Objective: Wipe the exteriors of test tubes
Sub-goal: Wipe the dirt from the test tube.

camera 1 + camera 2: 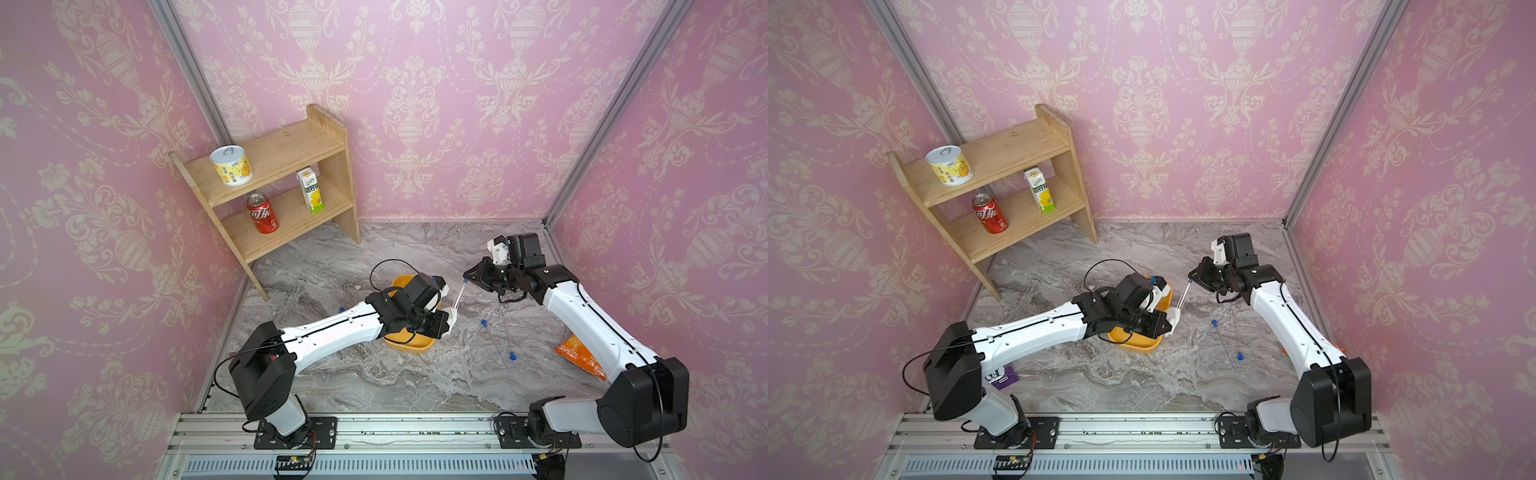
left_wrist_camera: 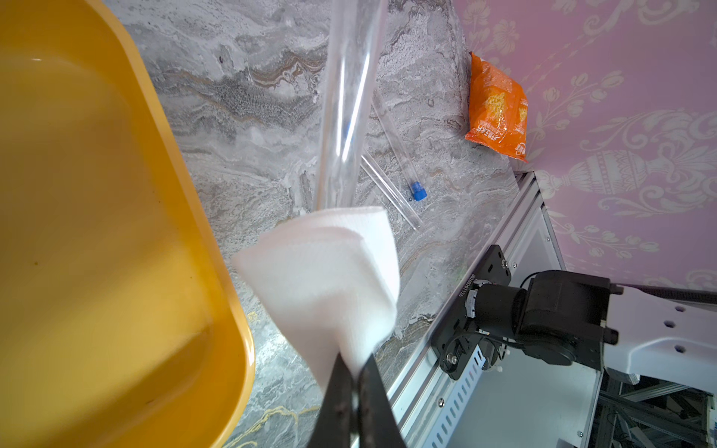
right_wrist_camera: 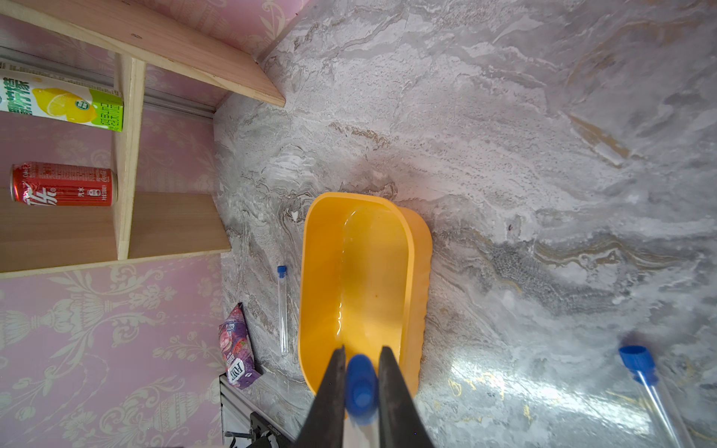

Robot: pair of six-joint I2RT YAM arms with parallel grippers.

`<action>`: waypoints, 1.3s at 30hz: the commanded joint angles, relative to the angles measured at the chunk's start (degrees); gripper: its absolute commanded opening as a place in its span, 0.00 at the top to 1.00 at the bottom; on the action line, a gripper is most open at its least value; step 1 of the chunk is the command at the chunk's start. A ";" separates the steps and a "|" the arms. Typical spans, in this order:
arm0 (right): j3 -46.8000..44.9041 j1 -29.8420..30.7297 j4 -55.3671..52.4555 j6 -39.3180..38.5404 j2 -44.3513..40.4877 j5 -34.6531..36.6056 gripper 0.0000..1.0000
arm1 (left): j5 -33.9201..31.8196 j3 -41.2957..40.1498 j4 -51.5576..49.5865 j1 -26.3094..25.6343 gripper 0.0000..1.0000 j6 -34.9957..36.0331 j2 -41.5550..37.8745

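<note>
White characters 可乐 are being displayed on the red can (image 1: 262, 214); in the right wrist view, small print reading 汽水 is also being shown on it; green characters that seem to end in 柠檬 are being carried on the lemon carton (image 1: 310, 191); letters resembling "HOT" are being shown on the purple packet (image 3: 236, 349); print on the orange packet (image 2: 497, 112) and the yellow tin (image 1: 231, 166) is being rendered too small to read.

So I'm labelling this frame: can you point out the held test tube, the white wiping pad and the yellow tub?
held test tube (image 2: 345, 97): left wrist view, on its clear shaft.
wiping pad (image 2: 329, 279): left wrist view, middle of its white face.
yellow tub (image 3: 320, 271): right wrist view, on its inner wall.
</note>
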 commanded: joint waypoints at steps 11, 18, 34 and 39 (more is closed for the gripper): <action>-0.61 -0.35 -2.13 -0.55 -4.10 -1.98 0.91 | 0.73 11.66 -3.67 2.54 0.96 4.44 6.84; -0.95 -0.35 -2.77 -0.95 -4.63 -1.69 0.91 | 0.54 17.25 -5.16 3.25 0.96 5.68 9.96; 1.50 -1.49 -6.66 -6.72 -1.47 -1.03 0.91 | -0.33 11.56 -7.00 8.11 0.95 7.10 2.22; 6.18 -1.58 -9.72 -10.57 -1.11 -3.22 0.91 | 7.26 6.30 -3.42 11.92 0.95 7.01 -0.33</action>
